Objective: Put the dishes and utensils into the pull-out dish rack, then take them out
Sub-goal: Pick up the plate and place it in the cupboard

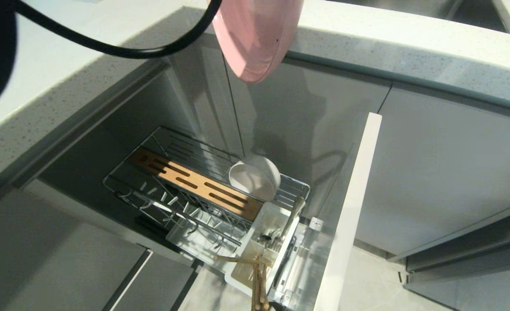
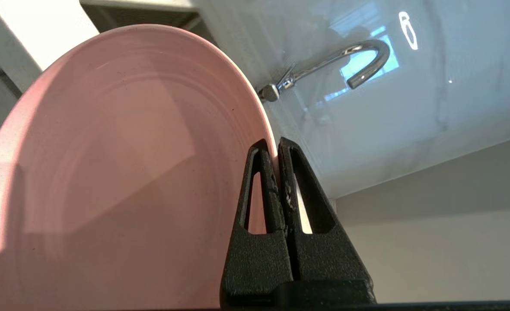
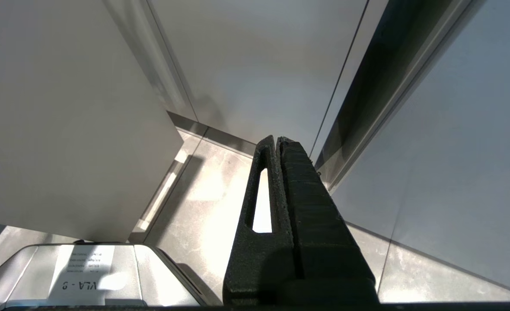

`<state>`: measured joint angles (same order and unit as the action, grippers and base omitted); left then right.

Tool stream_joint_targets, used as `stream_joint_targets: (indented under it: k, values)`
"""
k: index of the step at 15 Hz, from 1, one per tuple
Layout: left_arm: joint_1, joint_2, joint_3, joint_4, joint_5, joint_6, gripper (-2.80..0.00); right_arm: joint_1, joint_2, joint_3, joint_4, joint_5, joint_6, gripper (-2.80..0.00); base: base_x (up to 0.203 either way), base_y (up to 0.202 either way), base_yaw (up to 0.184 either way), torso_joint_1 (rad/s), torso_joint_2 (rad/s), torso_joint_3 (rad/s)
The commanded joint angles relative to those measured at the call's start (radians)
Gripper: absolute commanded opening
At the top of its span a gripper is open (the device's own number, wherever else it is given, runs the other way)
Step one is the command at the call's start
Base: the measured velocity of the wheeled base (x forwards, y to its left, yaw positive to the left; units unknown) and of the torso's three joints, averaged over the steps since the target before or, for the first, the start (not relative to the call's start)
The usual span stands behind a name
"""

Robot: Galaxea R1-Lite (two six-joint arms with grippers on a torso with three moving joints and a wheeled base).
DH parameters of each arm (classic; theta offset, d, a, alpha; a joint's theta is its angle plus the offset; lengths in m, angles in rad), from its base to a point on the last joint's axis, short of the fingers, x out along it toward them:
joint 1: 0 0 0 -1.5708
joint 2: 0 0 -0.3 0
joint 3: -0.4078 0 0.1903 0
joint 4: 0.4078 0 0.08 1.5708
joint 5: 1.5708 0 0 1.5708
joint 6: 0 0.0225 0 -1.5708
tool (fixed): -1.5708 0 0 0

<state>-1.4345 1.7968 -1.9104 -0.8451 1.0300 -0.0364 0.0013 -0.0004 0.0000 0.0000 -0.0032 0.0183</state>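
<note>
Two black fingers [image 2: 300,190] of the left gripper [image 2: 276,149] were pinched tight on the rim of the pink plate [image 2: 121,172], one finger on each face, no gap beyond the rim's thickness. In the head view the plate [image 1: 255,36] hung tilted on edge at 12 o'clock, above the counter [image 1: 410,47] edge and high over the pull-out rack [image 1: 164,142]; the gripper itself was out of that view. A chrome tap [image 2: 345,65] showed past the plate from the left wrist.

Rack was pulled out at about 6 o'clock. White bowl [image 1: 255,177] lay tipped on its side on the wires, just beside the wooden strip [image 1: 194,183], at the strip's 2 o'clock. Spoon [image 1: 291,218] stood in the white cutlery tub [image 1: 255,255]. Chopsticks [image 1: 257,280] stuck out of the tub toward 6 o'clock. Pale cabinet front [image 1: 350,207] stood at the rack's 3 o'clock.

Right gripper [image 3: 278,140] was parked low beside cabinet doors, fingers pressed together, holding nothing.
</note>
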Motion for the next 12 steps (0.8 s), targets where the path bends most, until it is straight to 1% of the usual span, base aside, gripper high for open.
stream_joint_targets:
  k: [1,3,5,8,10,11,12]
  values:
    - [0.024,0.012,-0.001,0.021,0.004,-0.022,-2.8,0.0,0.0,0.002,0.0,0.0,0.0,-2.8,0.0,0.0,0.0,0.0,0.0,0.0]
    - [0.077,0.015,-0.001,0.083,-0.008,-0.072,-2.8,0.0,0.0,0.002,0.0,0.0,0.0,-2.8,0.0,0.0,0.0,0.0,0.0,0.0]
    - [0.137,0.015,-0.001,0.217,-0.034,-0.161,-2.8,0.0,0.0,0.002,0.0,0.0,0.0,-2.8,0.0,0.0,0.0,0.0,0.0,0.0]
    - [0.197,0.006,-0.007,0.403,-0.111,-0.298,-2.8,0.0,0.0,0.002,0.0,0.0,0.0,-2.8,0.0,0.0,0.0,0.0,0.0,0.0]
    - [0.231,-0.009,-0.01,0.548,-0.183,-0.428,-2.8,0.0,0.0,0.002,0.0,0.0,0.0,-2.8,0.0,0.0,0.0,0.0,0.0,0.0]
    - [0.238,-0.015,-0.01,0.595,-0.201,-0.467,-2.8,0.0,0.0,0.002,0.0,0.0,0.0,-2.8,0.0,0.0,0.0,0.0,0.0,0.0]
    - [0.253,-0.021,-0.01,0.625,-0.209,-0.487,-2.8,0.0,0.0,0.002,0.0,0.0,0.0,-2.8,0.0,0.0,0.0,0.0,0.0,0.0]
